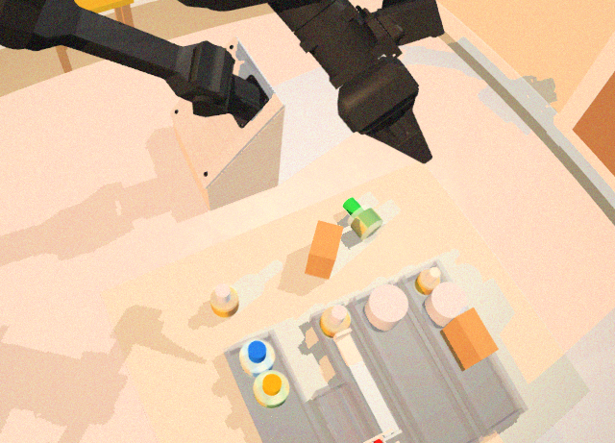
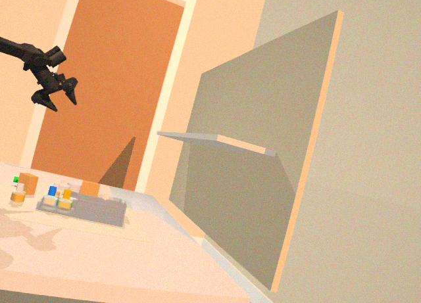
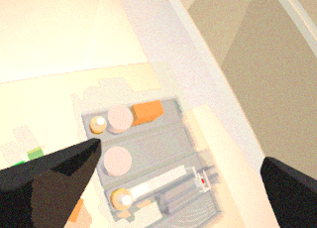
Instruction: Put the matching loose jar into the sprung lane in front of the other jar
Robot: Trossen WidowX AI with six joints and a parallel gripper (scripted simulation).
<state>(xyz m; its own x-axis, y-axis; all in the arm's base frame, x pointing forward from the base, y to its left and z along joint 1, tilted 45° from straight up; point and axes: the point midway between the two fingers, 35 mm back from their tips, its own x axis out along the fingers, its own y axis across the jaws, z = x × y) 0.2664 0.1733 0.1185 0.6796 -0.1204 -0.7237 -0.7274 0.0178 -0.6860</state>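
The loose jar (image 1: 224, 302) (image 2: 18, 196), amber with a pale cap, stands upright on the mat left of the tray; I cannot make it out in the wrist view. A similar jar (image 1: 334, 321) (image 3: 121, 199) stands at the front end of the sprung lane. Behind it is the pusher with its long pale strip (image 1: 370, 388) (image 3: 160, 181); the plate and front stop are too small to tell apart. My gripper (image 2: 66, 107) (image 3: 181, 156) is wide open and empty, high above the table. In the top view only one finger shows clearly, beyond the mat's back edge.
The grey tray (image 1: 414, 379) (image 2: 98, 214) also holds a blue-capped jar (image 1: 257, 354), a yellow-capped jar (image 1: 271, 387), pale round tins, another amber jar (image 1: 428, 281) and an orange box (image 1: 469, 339). Outside it, an orange box (image 1: 324, 250) stands near a tipped green-capped jar (image 1: 366, 223).
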